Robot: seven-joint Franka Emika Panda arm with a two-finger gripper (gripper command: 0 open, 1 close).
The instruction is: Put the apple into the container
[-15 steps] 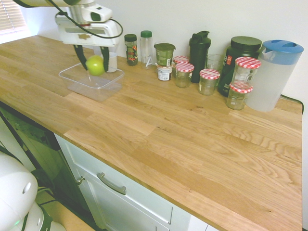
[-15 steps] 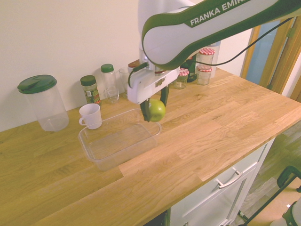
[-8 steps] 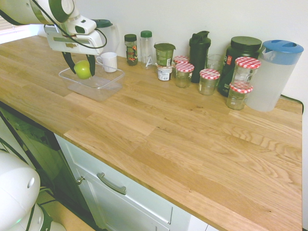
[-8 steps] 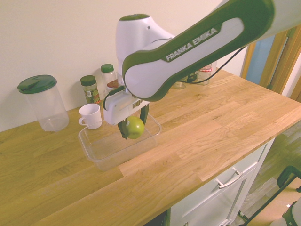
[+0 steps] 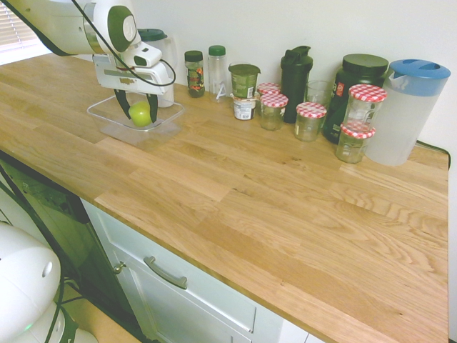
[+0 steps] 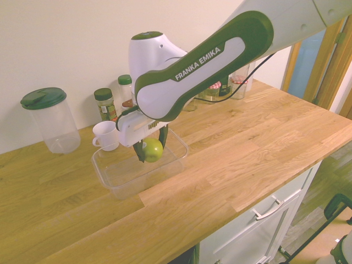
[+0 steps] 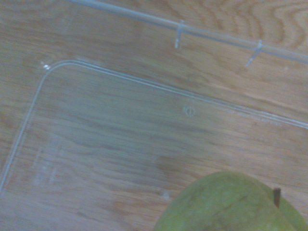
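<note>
The yellow-green apple [image 5: 141, 113] [image 6: 152, 149] hangs inside the clear plastic container [image 5: 114, 128] [image 6: 113, 176], low over its floor. My gripper [image 5: 138, 111] [image 6: 150, 150] is shut on the apple, one dark finger on each side. In the wrist view the apple [image 7: 231, 204] fills the lower right, with the container's clear floor [image 7: 96, 144] spread close beneath it. The container stands on the wooden countertop [image 5: 250, 200] near the back wall.
A white cup [image 6: 105, 135] and a lidded clear pitcher [image 6: 48, 120] stand just behind the container. Spice bottles [image 5: 194, 73], checked-lid jars [image 5: 310, 119], dark bottles [image 5: 296, 73] and a blue-lidded pitcher [image 5: 407, 111] line the wall. The counter's front edge runs above white drawers [image 5: 186, 286].
My gripper has carried the apple from above the container's edge to over its middle, then down into it. The container has not moved.
</note>
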